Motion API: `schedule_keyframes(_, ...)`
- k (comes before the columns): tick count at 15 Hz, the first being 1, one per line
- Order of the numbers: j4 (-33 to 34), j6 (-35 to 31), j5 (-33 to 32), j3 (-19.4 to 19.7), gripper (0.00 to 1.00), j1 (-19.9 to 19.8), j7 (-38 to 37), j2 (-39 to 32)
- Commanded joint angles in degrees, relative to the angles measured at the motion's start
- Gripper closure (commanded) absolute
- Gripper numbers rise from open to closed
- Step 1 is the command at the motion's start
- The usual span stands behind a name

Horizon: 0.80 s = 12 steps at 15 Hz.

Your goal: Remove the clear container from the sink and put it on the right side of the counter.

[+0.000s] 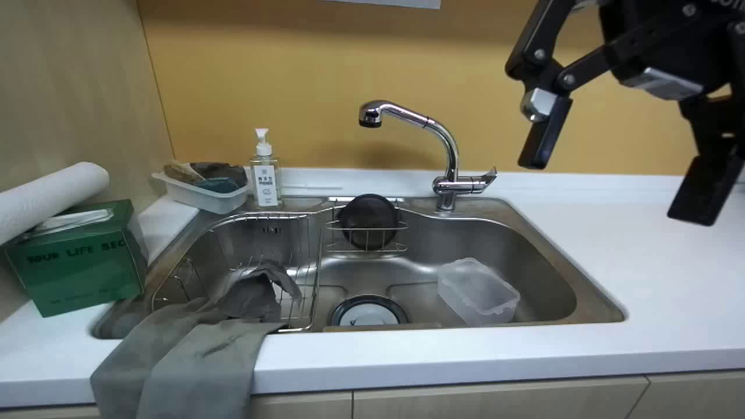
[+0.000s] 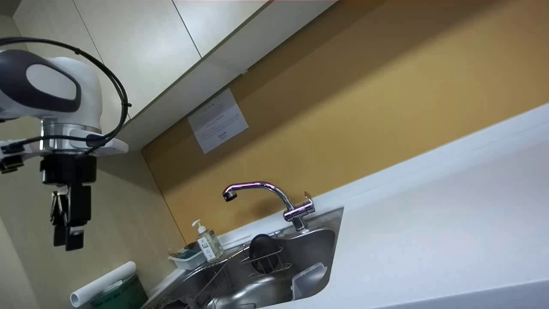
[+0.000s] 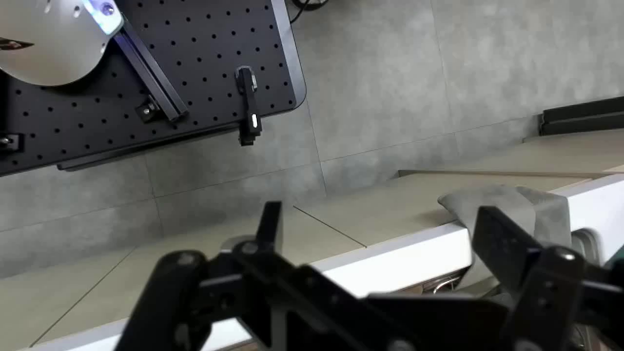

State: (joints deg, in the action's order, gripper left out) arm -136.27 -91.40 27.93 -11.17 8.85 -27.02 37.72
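Observation:
The clear container (image 1: 477, 291) is a small transparent tub lying in the right part of the steel sink (image 1: 495, 238). It shows in an exterior view (image 2: 309, 280) against the basin's right side, too. My gripper (image 1: 621, 169) is open, its two fingers wide apart with nothing between them. It hangs high in the air, apart from the container, and shows in an exterior view (image 2: 67, 241) at the left. In the wrist view my gripper (image 3: 385, 229) spans above the white counter edge (image 3: 404, 258); the container is out of view there. The white counter (image 1: 669, 279) extends right of the sink.
A chrome faucet (image 1: 448, 151) arches over the sink. A wire rack (image 1: 308, 262) and grey cloth (image 1: 209, 361) occupy the left side. A soap bottle (image 1: 266, 180), pale tray (image 1: 201, 195) and green box (image 1: 78, 262) stand at the left. A black round item (image 1: 369, 218) sits in a wire holder.

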Motion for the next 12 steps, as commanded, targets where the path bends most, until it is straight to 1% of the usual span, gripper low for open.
schedule_keyframes(1, 0.2, 0.4, 0.5, -1.0, 0.0, -1.5, 0.6, 0.1)
schedule_keyframes(9, 0.2, 0.4, 0.5, -1.0, 0.0, -1.5, 0.6, 0.2)
schedule_keyframes(12, 2.1, -1.3, 0.3, -2.5, 0.0, -2.5, -1.0, -1.5)
